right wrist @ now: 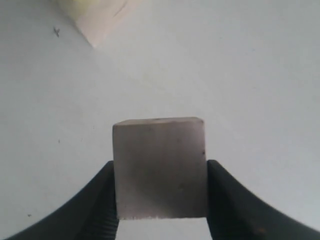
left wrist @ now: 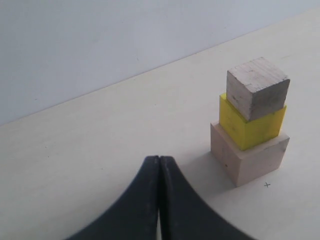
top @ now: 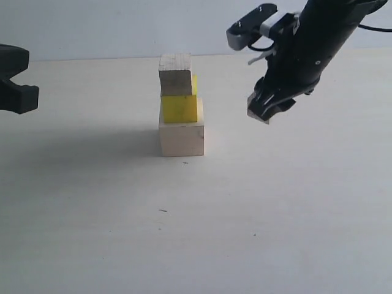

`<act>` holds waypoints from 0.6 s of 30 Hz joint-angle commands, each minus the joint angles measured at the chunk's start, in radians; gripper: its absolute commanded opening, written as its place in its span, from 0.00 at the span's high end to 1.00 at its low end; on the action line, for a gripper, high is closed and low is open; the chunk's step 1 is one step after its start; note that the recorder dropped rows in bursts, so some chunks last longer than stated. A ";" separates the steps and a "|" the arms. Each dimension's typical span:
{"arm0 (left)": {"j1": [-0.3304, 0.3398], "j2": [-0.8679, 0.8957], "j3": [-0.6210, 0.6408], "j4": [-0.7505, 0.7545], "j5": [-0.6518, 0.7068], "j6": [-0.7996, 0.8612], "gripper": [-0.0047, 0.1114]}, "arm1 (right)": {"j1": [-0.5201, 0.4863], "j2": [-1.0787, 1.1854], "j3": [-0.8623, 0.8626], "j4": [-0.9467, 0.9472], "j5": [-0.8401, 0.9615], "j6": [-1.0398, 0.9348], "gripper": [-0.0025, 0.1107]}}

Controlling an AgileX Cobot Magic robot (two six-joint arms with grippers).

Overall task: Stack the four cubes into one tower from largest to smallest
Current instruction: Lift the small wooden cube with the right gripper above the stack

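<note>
1. On the table (top: 92,233): large wooden cube (top: 182,139), yellow cube (top: 179,108), medium wooden cube (top: 175,75), stacked up.
2. The right gripper (top: 267,109) pinches the small wooden cube (right wrist: 160,167) up beside them.
3. The left gripper (left wrist: 159,200) has jaws pressed together.

Pale tabletop (top: 92,233): one item rests directly on it, the large wooden cube (top: 181,138), seated flat, between the left gripper (left wrist: 159,161) and the right gripper (top: 262,113), apart from both.
</note>
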 commanded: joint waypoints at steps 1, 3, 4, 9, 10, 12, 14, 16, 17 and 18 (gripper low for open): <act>0.000 0.004 -0.006 -0.006 -0.002 0.000 0.96 | 0.002 -0.023 -0.075 0.036 0.043 0.107 0.98; 0.000 0.004 -0.006 -0.006 -0.004 0.000 0.96 | 0.002 -0.023 -0.110 0.115 0.083 0.107 0.98; 0.000 0.004 -0.006 -0.006 -0.005 0.000 0.96 | 0.002 -0.023 -0.124 0.142 0.093 0.107 0.98; 0.000 0.004 -0.006 -0.006 -0.011 0.000 0.96 | 0.016 -0.023 -0.206 0.157 0.165 0.206 0.98; 0.000 0.004 -0.006 -0.006 -0.014 0.000 0.96 | 0.029 -0.023 -0.225 0.124 0.178 0.241 0.98; 0.000 0.004 -0.006 -0.006 -0.016 -0.002 0.96 | 0.057 -0.023 -0.270 0.040 0.212 0.311 0.98; 0.000 0.004 -0.006 -0.006 -0.016 -0.002 0.96 | 0.097 -0.016 -0.328 -0.038 0.257 0.372 0.98; 0.000 0.004 -0.006 -0.006 -0.016 -0.002 0.96 | 0.133 0.005 -0.387 -0.071 0.301 0.393 0.98; 0.000 0.004 -0.006 -0.006 -0.016 -0.002 0.96 | 0.146 0.019 -0.420 -0.071 0.305 0.410 0.98; 0.000 0.004 -0.006 -0.006 -0.016 -0.002 0.96 | 0.156 0.031 -0.446 -0.071 0.305 0.424 0.98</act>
